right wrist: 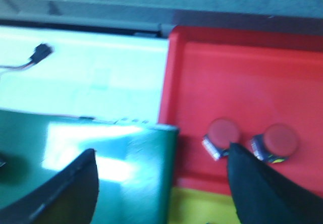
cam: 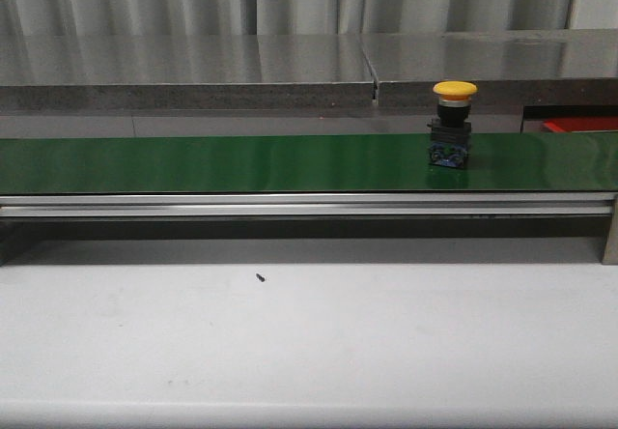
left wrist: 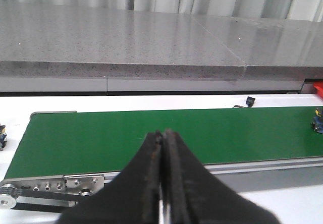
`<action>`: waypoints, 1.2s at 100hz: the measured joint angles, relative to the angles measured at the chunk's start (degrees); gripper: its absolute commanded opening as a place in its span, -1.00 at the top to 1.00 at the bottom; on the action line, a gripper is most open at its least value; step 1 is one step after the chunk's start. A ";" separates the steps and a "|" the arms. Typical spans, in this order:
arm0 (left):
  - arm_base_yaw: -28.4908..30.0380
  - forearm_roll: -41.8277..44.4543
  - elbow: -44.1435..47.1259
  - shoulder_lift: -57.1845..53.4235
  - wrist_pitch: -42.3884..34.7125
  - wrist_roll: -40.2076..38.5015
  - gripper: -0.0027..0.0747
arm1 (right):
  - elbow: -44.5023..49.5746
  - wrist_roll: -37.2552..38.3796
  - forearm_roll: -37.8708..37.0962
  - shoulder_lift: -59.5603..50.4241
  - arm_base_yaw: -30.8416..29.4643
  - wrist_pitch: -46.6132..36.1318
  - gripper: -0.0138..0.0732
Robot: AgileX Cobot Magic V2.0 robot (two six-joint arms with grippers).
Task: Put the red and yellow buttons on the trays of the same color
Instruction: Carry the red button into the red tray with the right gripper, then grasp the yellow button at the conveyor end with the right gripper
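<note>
A yellow button (cam: 454, 123) stands upright toward the right end of the green belt (cam: 241, 163), nearer the open, empty right hand (right wrist: 161, 183) (the left hand (left wrist: 162, 183) sits closed).

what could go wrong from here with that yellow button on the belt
1. The yellow button stands upright and top-heavy on the green belt; a sideways nudge could tip it.
2. The right end effector is open over the belt's end beside the red tray, where two red buttons already lie; a careless drop could put yellow there.
3. The left end effector is shut, so it would have to open before grasping.
</note>
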 measured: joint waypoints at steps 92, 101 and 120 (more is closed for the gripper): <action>0.00 0.00 0.00 0.00 0.00 0.00 0.98 | 34.47 -8.39 0.78 -9.14 20.17 -19.60 -0.55; 0.00 0.00 0.00 0.00 0.00 0.00 0.98 | 32.57 -8.44 0.78 -6.85 20.56 -20.69 -0.55; 0.00 0.00 0.00 0.00 0.00 0.00 0.98 | 27.26 -8.53 0.82 -2.25 20.67 -22.00 -0.55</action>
